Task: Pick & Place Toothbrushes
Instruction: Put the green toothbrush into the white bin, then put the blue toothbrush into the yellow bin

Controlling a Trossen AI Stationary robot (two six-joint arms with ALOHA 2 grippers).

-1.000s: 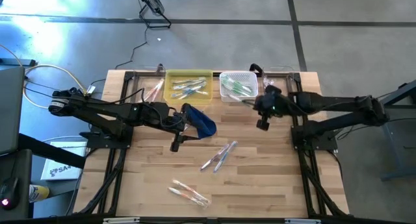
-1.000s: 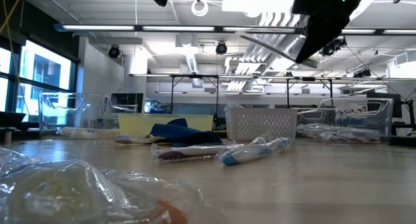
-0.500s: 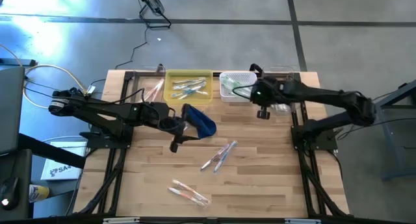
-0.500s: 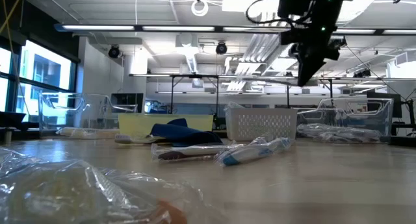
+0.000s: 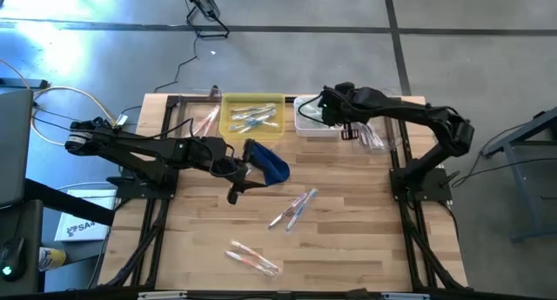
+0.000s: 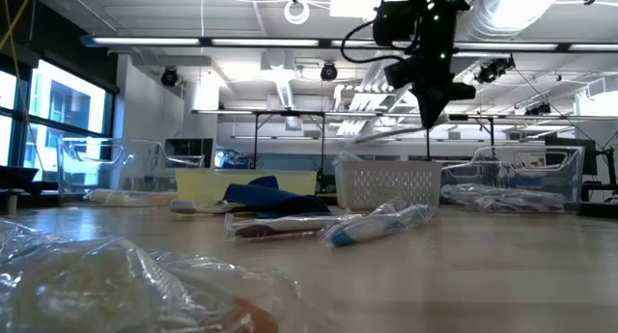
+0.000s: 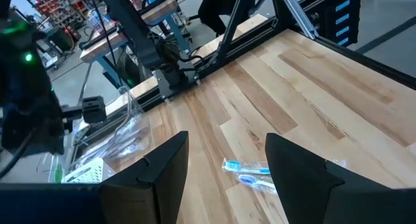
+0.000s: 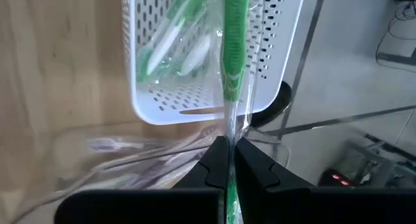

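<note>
The right gripper (image 8: 227, 160) has its two dark fingers pinched tight on a green toothbrush in a clear plastic wrapper (image 8: 231, 49). It holds the wrapper by one end, and the toothbrush sticks out over the white plastic basket with little holes (image 8: 276, 68). From above, the right gripper (image 5: 329, 107) sits right over that white basket (image 5: 306, 127), at the far side of the wooden table (image 5: 365, 230). More green toothbrushes already lie inside it.

So this looks like the drop-off step. The brush has been carried to its basket and has not been let go yet. I think the next move is to get the brush lined up over the middle of the basket, bring it a bit lower, and then let the fingers come apart. The brush is long and hangs past the rim, so it could tip out over the edge if it is dropped too soon.

The left gripper (image 5: 235, 193) waits near the middle of the table with its fingers (image 7: 159, 178) partly apart and nothing between them. It is just beside a dark blue cloth pouch (image 5: 270, 163).

Next to the white basket is a yellow tray (image 5: 228, 126) with more brushes. Other wrapped toothbrushes lie loose on the table: a blue and white pair (image 5: 294, 208) near the middle, and a pink and orange bunch (image 5: 252, 258) at the near side.
</note>
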